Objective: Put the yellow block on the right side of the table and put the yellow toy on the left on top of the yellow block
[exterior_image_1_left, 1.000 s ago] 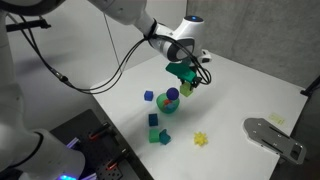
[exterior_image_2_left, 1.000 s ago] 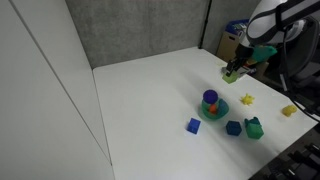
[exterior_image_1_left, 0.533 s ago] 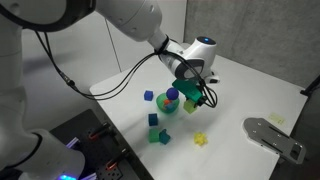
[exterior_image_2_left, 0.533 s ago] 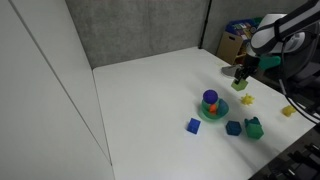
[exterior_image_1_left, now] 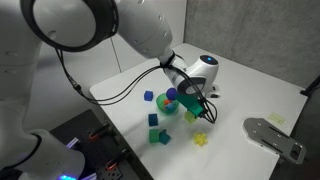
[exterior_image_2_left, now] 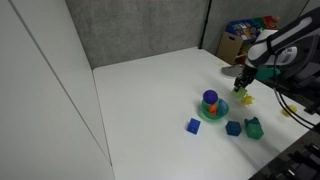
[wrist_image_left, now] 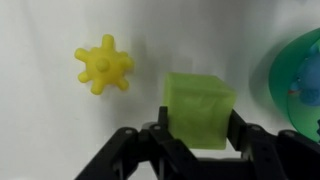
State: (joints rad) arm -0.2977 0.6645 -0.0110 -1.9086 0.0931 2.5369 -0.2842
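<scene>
Two black fingers [wrist_image_left: 244, 135] of the gripper [wrist_image_left: 200, 132] are clamped on the yellow block [wrist_image_left: 200, 102], one against each side face, so the cube fills the gap between them. In the wrist view the block sits in the middle over the white table [wrist_image_left: 40, 130]; its underside is clear of the surface. The yellow toy [wrist_image_left: 103, 65] lies on the table just beside the block, to its left and a little farther off, clear of it and of the fingers. At the right edge of that view curves the rim of a green dish [wrist_image_left: 305, 70]. In both exterior views the gripper [exterior_image_1_left: 193, 112] [exterior_image_2_left: 242, 90] hangs low between the dish [exterior_image_1_left: 170, 104] [exterior_image_2_left: 212, 110] and the toy [exterior_image_1_left: 200, 139] [exterior_image_2_left: 245, 99]. A blue cube [exterior_image_1_left: 148, 96] [exterior_image_2_left: 193, 125] and two teal blocks [exterior_image_1_left: 157, 135] [exterior_image_2_left: 253, 127] rest on the table, apart from the gripper.
</scene>
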